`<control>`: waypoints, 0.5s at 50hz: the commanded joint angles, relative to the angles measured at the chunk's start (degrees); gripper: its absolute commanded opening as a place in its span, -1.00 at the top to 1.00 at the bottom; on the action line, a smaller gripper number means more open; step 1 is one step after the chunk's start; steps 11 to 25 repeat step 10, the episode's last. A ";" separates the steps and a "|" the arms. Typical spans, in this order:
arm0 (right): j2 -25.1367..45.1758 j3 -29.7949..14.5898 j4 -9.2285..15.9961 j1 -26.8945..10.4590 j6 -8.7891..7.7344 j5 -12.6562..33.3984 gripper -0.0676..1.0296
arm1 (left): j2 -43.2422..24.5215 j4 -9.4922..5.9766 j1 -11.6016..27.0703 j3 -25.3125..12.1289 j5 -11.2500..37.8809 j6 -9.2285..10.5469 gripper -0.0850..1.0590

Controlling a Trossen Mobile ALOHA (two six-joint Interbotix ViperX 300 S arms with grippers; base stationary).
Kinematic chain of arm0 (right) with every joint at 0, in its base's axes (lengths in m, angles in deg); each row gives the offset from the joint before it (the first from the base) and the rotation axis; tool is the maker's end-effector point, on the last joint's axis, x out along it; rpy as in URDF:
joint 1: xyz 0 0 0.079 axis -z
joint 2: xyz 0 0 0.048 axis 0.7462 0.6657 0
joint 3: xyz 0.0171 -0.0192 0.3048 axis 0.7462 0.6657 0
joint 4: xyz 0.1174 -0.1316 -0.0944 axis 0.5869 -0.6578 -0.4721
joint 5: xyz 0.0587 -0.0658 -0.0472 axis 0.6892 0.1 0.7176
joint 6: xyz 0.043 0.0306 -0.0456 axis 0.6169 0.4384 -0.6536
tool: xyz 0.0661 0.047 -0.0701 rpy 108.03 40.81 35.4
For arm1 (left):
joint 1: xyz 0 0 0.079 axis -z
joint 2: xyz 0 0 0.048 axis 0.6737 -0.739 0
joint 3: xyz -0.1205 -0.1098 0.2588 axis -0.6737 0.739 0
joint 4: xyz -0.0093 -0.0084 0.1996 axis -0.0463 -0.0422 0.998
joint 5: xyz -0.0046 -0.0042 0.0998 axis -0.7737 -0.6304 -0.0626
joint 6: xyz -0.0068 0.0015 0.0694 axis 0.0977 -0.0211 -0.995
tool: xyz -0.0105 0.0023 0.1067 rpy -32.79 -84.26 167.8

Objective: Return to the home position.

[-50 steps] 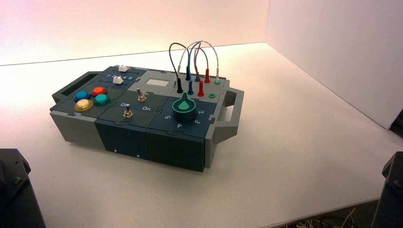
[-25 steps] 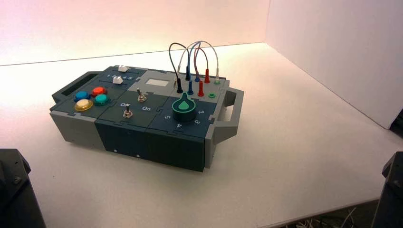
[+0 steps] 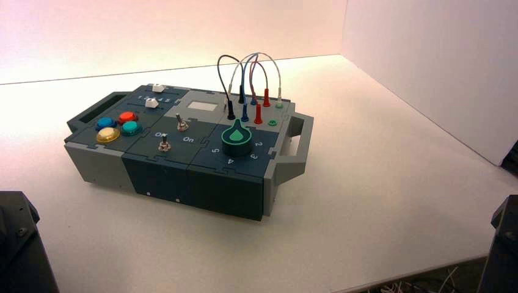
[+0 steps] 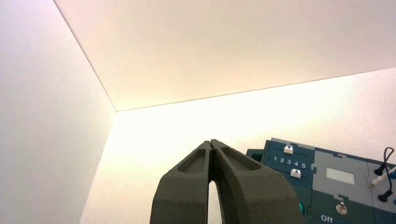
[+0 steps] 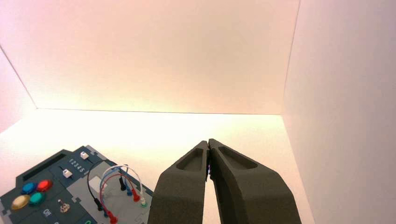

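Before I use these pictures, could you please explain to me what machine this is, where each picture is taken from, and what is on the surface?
This is a robot with two arms, each ending in a gripper. One picture looks down from above and behind the arms; the other two come from cameras on the wrists. The left gripper and right gripper both wait at the near side, fingers closed, holding nothing. On the table sits a box with four coloured buttons, two white sliders, two metal switches, a green-topped knob and looping wires.
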 commanded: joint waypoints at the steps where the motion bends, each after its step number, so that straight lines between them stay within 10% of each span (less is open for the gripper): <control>1: 0.79 -1.76 0.18 0.09 0.18 -0.26 0.90 | 0.09 0.09 0.18 -0.62 -0.88 0.09 0.91; 25: 0.79 -1.85 0.18 0.09 0.09 0.09 0.90 | -0.62 0.18 0.70 -0.62 -0.88 0.18 0.91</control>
